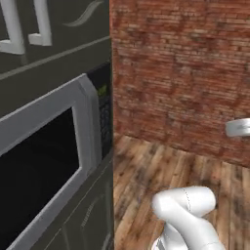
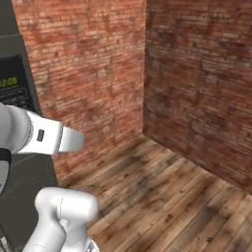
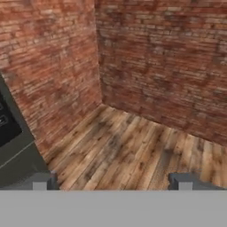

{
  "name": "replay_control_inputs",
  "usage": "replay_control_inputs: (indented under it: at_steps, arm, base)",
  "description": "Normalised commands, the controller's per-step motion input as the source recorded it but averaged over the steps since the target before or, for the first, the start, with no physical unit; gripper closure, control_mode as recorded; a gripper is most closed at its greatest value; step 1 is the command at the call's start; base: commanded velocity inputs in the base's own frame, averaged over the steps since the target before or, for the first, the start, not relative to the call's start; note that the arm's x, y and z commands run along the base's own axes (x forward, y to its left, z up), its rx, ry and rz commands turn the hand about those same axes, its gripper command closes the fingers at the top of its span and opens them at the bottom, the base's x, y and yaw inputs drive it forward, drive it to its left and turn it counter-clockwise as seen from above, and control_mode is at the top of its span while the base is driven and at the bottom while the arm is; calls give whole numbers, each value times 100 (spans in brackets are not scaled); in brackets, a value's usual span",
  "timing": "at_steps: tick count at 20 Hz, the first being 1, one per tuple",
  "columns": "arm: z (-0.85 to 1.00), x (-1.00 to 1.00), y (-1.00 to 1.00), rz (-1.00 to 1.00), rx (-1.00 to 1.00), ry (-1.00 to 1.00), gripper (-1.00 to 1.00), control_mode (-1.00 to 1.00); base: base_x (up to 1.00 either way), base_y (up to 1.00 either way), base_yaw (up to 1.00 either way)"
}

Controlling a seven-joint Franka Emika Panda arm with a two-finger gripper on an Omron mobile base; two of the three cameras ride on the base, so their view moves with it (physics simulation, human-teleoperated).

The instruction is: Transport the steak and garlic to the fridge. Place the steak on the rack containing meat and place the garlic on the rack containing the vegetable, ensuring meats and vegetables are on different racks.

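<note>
The steak, the garlic, the fridge, its racks and the vegetable are out of view. In the hand view my gripper (image 3: 114, 181) is open, its two dark fingertips (image 3: 43, 181) far apart with nothing between them. It looks toward a corner where two brick walls meet above a wooden floor. My white arm (image 2: 44, 135) reaches forward at mid height beside a dark cabinet front.
A built-in microwave with a black window (image 1: 39, 166) and a dark control panel (image 1: 103, 112) sits in grey cabinetry on the left, with handled cabinet doors (image 1: 29, 29) above. Brick walls (image 2: 197, 88) close off the front and right. A wooden floor (image 2: 157, 197) stretches ahead.
</note>
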Motion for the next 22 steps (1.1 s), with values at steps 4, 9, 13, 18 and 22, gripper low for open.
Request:
replay_control_inputs:
  at_steps: [4,9,13,18,22]
  arm:
    - [0,0,0,0,0,0,-100,100]
    - [0,0,0,0,0,0,-100,100]
    - [0,0,0,0,0,0,-100,100]
    - [0,0,0,0,0,0,-100,100]
    - [0,0,0,0,0,0,-100,100]
  base:
    - [0,0,-100]
    - [0,0,-100]
    - [0,0,-100]
    - [0,0,-100]
    - [0,0,-100]
